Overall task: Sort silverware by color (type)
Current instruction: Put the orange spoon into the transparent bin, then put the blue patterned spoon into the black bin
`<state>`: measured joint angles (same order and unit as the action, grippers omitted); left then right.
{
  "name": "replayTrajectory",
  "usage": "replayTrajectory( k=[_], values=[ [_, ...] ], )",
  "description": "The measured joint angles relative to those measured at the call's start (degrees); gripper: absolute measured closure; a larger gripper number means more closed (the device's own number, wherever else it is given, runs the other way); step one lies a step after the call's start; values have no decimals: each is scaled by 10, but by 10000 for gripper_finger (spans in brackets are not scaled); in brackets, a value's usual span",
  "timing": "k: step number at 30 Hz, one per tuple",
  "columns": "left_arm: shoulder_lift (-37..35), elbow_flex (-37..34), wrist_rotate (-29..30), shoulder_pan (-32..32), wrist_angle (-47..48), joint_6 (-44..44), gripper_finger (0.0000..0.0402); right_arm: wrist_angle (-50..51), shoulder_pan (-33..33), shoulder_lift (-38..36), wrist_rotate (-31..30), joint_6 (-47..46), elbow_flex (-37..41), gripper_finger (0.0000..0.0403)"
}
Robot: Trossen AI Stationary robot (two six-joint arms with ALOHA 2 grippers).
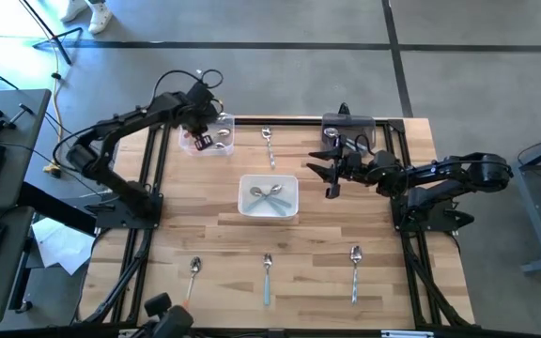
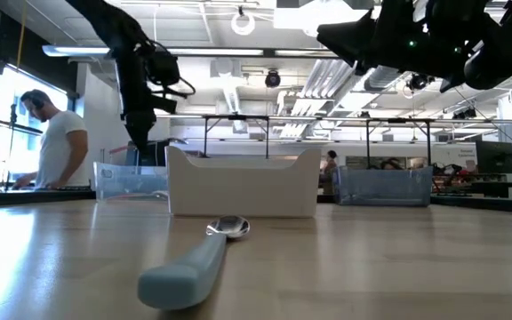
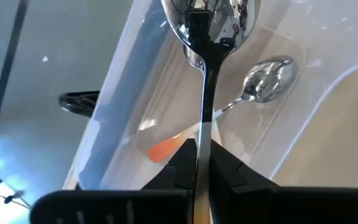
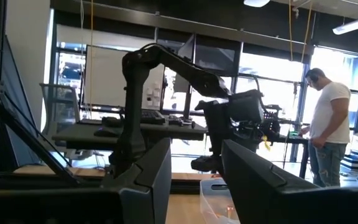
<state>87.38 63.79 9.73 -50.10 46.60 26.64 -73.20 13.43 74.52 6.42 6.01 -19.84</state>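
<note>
My left gripper (image 1: 205, 139) is at the clear bin (image 1: 216, 124) at the table's far left, shut on a spoon (image 3: 211, 25) with a shiny bowl. An orange-handled spoon (image 3: 267, 78) lies flat on that bin's floor. My right gripper (image 1: 330, 178) hangs open and empty above the table, right of the white bin (image 1: 291, 180); its wrist view shows it partly open (image 4: 194, 180). The white bin holds two spoons (image 1: 269, 193). One spoon (image 1: 269, 145) lies on the far table. Three more lie near the front edge: (image 1: 193, 272), light blue (image 1: 267, 277), silver (image 1: 355, 272). My left gripper pinches the spoon's handle (image 3: 201, 146) between its two fingers, which lie along it. The handle's colour is hidden between the fingers. The fingers point down into the clear bin. The spoon sticks out beyond the fingertips, bowl end (image 3: 211, 25) foremost, over the bin's floor; whether it touches the floor I cannot tell.
A second clear bin (image 1: 347, 127) stands at the far right, just beyond my right gripper. In the low view the light blue spoon (image 2: 194, 267) lies in front of the white bin (image 2: 243, 182). A person (image 2: 56, 147) stands at a desk beyond the table.
</note>
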Motion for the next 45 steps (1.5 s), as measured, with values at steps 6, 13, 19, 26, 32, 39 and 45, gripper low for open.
replayTrajectory(
  k=[6,13,19,26,32,39,45],
  values=[
    [44,0,-8,-2,-2,9,398,9,0,0,0,5,0,275],
    [102,0,-21,-12,-10,19,398,10,0,0,0,5,0,274],
    [140,0,-21,-20,-35,23,398,10,0,0,0,5,0,274],
    [158,1,-21,-21,-41,29,397,11,0,0,0,5,0,274],
    [158,1,-16,-21,-38,12,350,11,0,0,0,5,0,274],
    [152,0,47,-20,-36,14,300,15,0,0,0,8,0,274],
    [89,0,108,-15,-42,-18,307,40,0,0,-22,18,0,274]
  ],
)
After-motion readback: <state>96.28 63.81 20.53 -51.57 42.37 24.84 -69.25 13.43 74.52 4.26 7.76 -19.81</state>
